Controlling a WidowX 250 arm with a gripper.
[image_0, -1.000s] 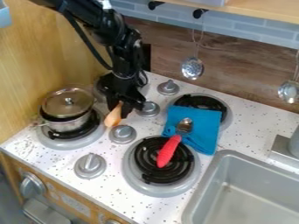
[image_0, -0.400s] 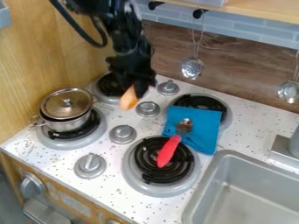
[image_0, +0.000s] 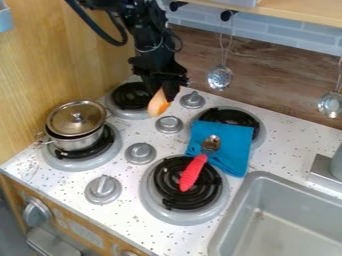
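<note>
The black gripper (image_0: 163, 94) hangs over the back of the stove, between the back left burner and a grey knob. It is shut on an orange-tan wooden piece (image_0: 159, 104), which points downward with its upper end between the fingers. A spoon with a red handle (image_0: 192, 173) lies with its metal bowl on a folded blue cloth (image_0: 226, 149) and its handle over the front right burner (image_0: 175, 192). On the front left burner sits a small metal pot (image_0: 75, 142) with a lid (image_0: 77, 118).
Grey knobs (image_0: 103, 189) stand up between the burners. The back left burner (image_0: 131, 96) lies beside the gripper. At the lower right is a grey sink (image_0: 267, 180). A slotted ladle (image_0: 220, 77) and another utensil (image_0: 330, 104) hang along the back wall.
The gripper has moved up and toward the back right, away from the pot, carrying the wooden piece. The pot, cloth and spoon have stayed where they were.
</note>
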